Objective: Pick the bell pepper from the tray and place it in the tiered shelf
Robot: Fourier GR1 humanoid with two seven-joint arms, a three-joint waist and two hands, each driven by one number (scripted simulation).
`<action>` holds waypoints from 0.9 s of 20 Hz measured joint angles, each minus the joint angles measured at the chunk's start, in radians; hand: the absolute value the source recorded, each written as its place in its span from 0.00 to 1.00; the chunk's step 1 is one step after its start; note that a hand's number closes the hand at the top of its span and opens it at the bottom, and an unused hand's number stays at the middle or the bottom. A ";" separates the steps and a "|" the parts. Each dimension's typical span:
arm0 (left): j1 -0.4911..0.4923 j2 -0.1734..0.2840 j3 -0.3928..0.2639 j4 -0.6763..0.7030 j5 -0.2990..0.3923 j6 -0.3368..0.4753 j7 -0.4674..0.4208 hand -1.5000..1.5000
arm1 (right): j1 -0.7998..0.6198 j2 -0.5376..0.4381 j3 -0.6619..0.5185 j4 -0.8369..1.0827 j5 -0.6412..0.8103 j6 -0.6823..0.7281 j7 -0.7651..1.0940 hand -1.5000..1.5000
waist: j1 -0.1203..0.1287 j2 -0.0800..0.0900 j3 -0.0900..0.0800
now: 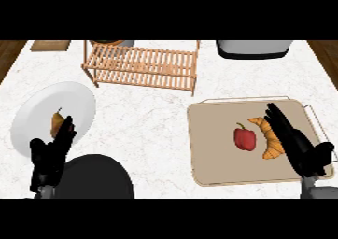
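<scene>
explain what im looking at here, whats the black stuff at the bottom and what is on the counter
This is one picture, taken from the robot's head and looking steeply down at a white marble counter. The black shapes at the lower edge are its two hands and a large round thing between them. The left robot hand shows at the lower left, open, over the edge of a white plate that carries a pear. The right robot hand is open, fingers straight, above the right side of a beige tray. On that tray lie a red bell pepper and, just to its right, a croissant. Neither hand holds anything. At the back stands a wooden tiered shelf, with a grey appliance to its right.
</scene>
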 measured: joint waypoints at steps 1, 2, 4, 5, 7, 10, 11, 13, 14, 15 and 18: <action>0.000 -0.006 -0.007 0.002 -0.006 -0.003 -0.010 0.50 | 0.015 0.004 -0.012 -0.016 0.008 -0.032 0.007 0.00 | 0.003 0.002 0.002; -0.003 0.003 -0.007 0.002 -0.009 -0.011 -0.013 0.50 | 0.029 0.004 -0.034 -0.028 0.017 -0.077 0.021 0.00 | 0.001 0.003 0.002; 0.000 0.017 -0.012 -0.005 -0.018 -0.025 -0.026 0.50 | 0.065 -0.008 -0.107 -0.035 0.034 -0.182 0.041 0.00 | -0.016 0.003 0.003; 0.001 0.026 -0.015 -0.008 -0.024 -0.029 -0.030 0.50 | 0.090 -0.013 -0.147 -0.036 0.046 -0.241 0.045 0.00 | -0.032 0.002 0.003; -0.001 0.035 -0.022 -0.015 -0.030 -0.042 -0.036 0.50 | 0.148 -0.052 -0.219 -0.010 0.093 -0.348 0.085 1.00 | -0.065 0.008 -0.002; 0.003 0.036 -0.047 -0.018 -0.033 -0.072 -0.046 0.50 | 0.217 0.000 -0.305 -0.006 0.114 -0.529 0.129 0.00 | -0.069 0.009 0.000; 0.003 0.036 -0.055 -0.016 -0.033 -0.085 -0.051 0.50 | 0.232 0.045 -0.323 -0.027 0.100 -0.577 0.119 0.00 | -0.064 0.008 0.001; -0.007 0.038 -0.068 -0.010 -0.037 -0.108 -0.058 0.50 | 0.265 0.129 -0.340 -0.084 0.069 -0.628 0.068 0.00 | -0.045 0.008 0.004; -0.006 0.037 -0.076 -0.013 -0.040 -0.117 -0.061 0.50 | 0.291 0.165 -0.336 -0.120 0.058 -0.634 0.036 0.00 | -0.035 0.008 0.004; -0.015 0.035 -0.079 -0.006 -0.040 -0.129 -0.065 0.50 | 0.301 0.185 -0.327 -0.155 0.056 -0.638 0.022 0.00 | -0.025 0.009 0.005; -0.026 0.024 -0.092 0.001 -0.054 -0.139 -0.070 0.50 | 0.350 0.214 -0.273 -0.285 0.085 -0.640 0.020 0.00 | -0.003 0.010 0.005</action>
